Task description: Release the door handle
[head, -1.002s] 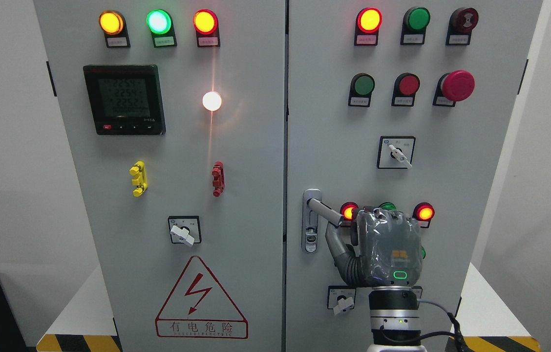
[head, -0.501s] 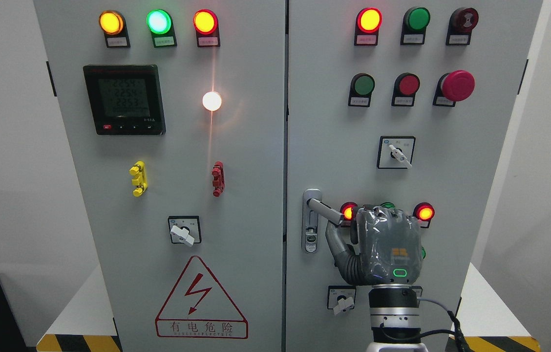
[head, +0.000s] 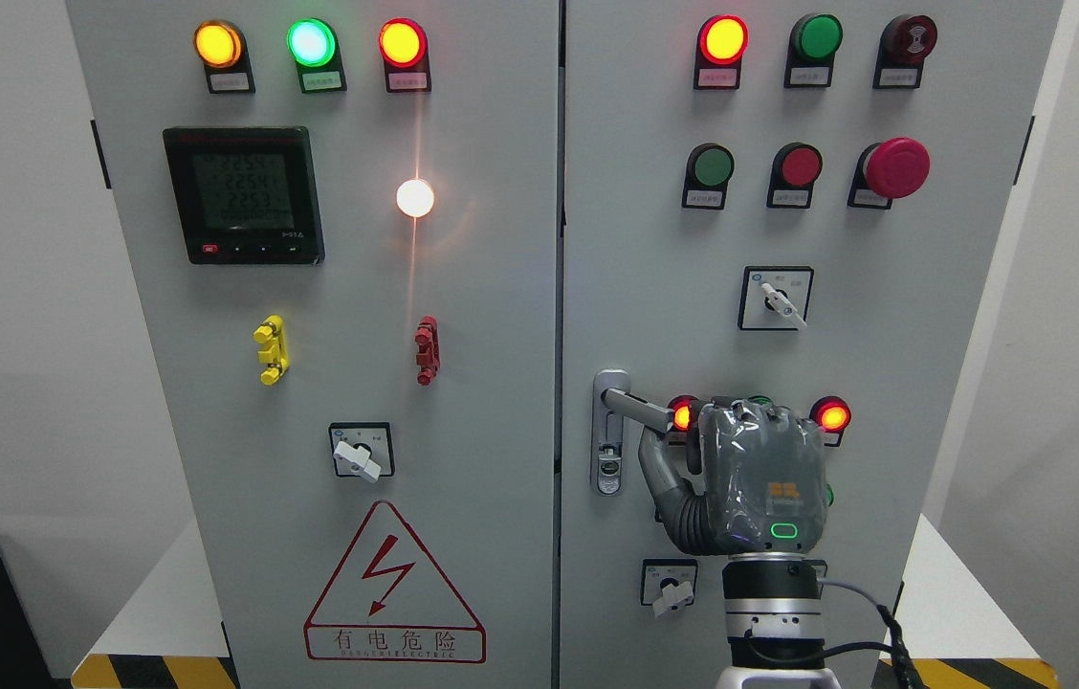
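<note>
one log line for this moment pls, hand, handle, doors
right hand: shut on door handle | handle: lever out to the right from its plate | cabinet doors: closed | left hand: not in view | release: not yet done

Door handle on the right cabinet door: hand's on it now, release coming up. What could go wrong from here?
1. The right hand grips the silver lever door handle, which is turned out from its mount; an incomplete finger opening could drag the lever as the arm retreats.
2. The lit red indicator lamps and the white-knobbed rotary selector switch sit close around the hand; a sideways or downward withdrawal might bump them.
</note>
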`<action>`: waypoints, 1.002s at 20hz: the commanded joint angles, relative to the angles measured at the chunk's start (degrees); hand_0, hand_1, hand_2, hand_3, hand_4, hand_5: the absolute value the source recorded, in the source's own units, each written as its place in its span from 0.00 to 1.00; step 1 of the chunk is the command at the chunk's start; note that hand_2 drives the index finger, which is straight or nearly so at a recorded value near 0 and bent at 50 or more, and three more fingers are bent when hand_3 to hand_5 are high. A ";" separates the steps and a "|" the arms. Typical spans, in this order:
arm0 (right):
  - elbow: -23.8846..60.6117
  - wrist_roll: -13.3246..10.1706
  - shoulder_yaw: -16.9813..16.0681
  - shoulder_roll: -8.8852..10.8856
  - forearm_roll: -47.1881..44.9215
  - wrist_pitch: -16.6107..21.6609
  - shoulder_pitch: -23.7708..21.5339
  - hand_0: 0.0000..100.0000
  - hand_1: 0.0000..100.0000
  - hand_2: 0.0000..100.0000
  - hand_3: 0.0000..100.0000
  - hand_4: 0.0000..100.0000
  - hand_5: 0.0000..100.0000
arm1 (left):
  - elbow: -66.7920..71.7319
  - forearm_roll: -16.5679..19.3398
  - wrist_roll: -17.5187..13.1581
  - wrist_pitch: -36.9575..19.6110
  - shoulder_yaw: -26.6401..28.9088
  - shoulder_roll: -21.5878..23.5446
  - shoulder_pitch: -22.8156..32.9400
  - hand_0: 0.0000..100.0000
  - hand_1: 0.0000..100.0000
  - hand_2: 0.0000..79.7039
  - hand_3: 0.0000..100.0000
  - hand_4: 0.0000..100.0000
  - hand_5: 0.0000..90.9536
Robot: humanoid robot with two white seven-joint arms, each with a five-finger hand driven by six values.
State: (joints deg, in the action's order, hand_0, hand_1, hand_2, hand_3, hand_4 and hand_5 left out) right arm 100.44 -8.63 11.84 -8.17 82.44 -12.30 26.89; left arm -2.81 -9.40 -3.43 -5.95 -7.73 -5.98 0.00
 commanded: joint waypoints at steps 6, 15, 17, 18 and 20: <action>0.02 0.01 -0.07 -0.09 0.00 0.00 0.00 0.60 0.39 0.94 1.00 0.98 1.00 | 0.00 0.00 0.00 0.06 0.00 0.00 0.44 0.12 0.56 0.00 0.00 0.00 0.00; 0.02 -0.07 0.02 -0.09 0.00 0.09 -0.17 0.60 0.39 0.94 1.00 0.98 1.00 | 0.00 0.00 0.00 -0.03 0.00 0.00 0.44 0.12 0.56 0.00 0.00 0.00 0.00; 0.02 -0.25 0.02 -0.09 -0.09 0.09 -0.35 0.60 0.38 0.94 1.00 0.98 1.00 | 0.00 0.00 0.00 -0.03 0.00 0.00 0.44 0.12 0.56 0.00 0.00 0.00 0.00; 0.02 -0.25 0.02 -0.09 -0.09 0.09 -0.35 0.60 0.38 0.94 1.00 0.98 1.00 | 0.00 0.00 0.00 -0.03 0.00 0.00 0.53 0.12 0.56 0.00 0.00 0.00 0.00; 0.02 -0.42 0.02 -0.09 -0.09 0.09 -0.43 0.60 0.38 0.94 1.00 0.98 1.00 | 0.00 0.00 0.00 -0.03 0.00 0.00 0.44 0.12 0.56 0.00 0.00 0.00 0.00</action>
State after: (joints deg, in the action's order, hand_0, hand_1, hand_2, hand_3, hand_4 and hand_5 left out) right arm 100.45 -8.64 11.85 -8.24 82.37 -12.30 26.69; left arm -2.81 -9.40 -3.43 -6.00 -7.73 -5.98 0.00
